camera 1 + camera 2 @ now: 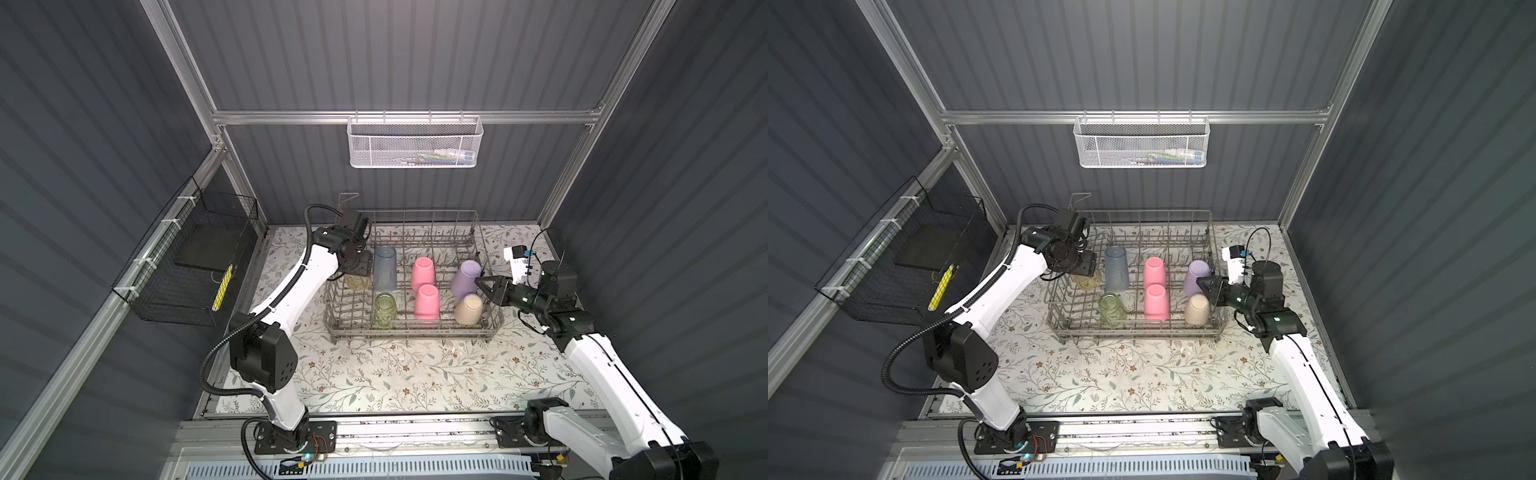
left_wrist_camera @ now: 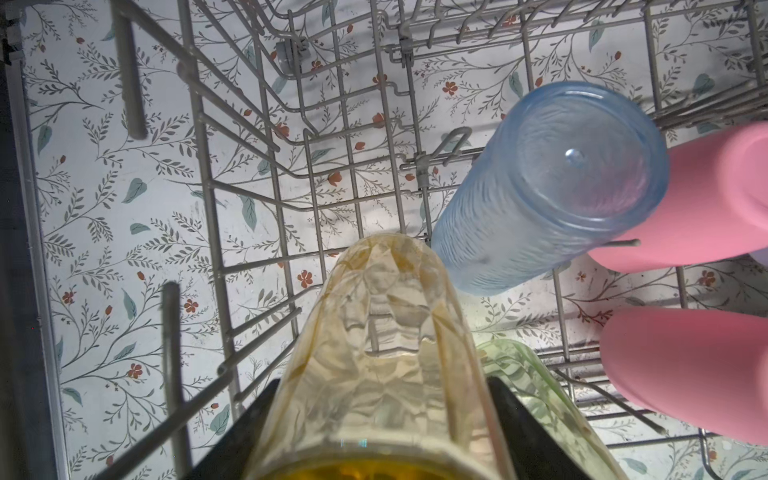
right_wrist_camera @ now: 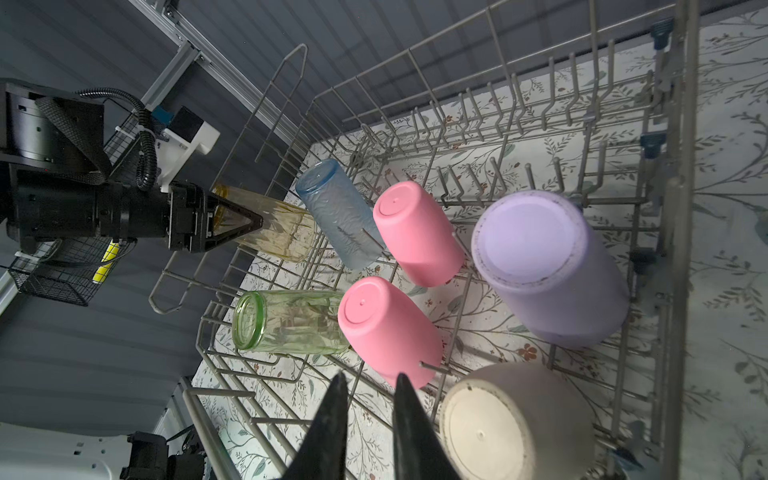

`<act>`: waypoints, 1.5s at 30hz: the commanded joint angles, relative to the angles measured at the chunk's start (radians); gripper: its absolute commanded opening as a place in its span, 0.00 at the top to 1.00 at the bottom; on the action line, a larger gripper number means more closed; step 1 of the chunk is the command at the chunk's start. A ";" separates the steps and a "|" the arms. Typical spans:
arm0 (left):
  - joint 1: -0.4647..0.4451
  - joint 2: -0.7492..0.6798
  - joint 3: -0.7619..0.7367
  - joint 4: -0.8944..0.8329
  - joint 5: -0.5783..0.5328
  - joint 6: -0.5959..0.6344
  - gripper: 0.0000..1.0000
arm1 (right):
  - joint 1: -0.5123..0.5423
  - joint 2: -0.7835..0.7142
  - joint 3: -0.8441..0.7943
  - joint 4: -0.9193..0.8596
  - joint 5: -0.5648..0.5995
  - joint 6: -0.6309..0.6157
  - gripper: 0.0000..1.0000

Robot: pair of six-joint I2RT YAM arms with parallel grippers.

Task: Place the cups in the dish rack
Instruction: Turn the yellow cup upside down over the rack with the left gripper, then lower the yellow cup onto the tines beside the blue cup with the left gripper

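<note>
Left claw [image 3: 257,224]: is clamping the clear yellow cup [image 2: 374,332], holding it tilted at the dish rack's [image 1: 449,332] 9 o'clock end, just beside the blue-grey cup [image 2: 548,187].
Right claw [image 3: 370,380]: is hovering at the rack's 3 o'clock rim, jaws slightly parted, gripping nothing.
Room: floral mat [image 1: 415,374] is spreading wide at 6 o'clock.

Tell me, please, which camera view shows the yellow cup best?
The right wrist view: the yellow cup shows side-on, held by the left gripper. The left wrist view crops its near end; in both top views the gripper covers most of it.
</note>
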 commanded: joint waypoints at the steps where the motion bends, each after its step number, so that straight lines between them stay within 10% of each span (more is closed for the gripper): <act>1: 0.006 0.019 -0.007 -0.013 -0.055 -0.018 0.67 | -0.004 0.005 0.016 0.005 0.003 -0.018 0.77; 45: -0.016 0.113 -0.042 0.021 -0.180 -0.037 0.65 | -0.010 0.026 0.014 0.004 0.007 -0.024 0.77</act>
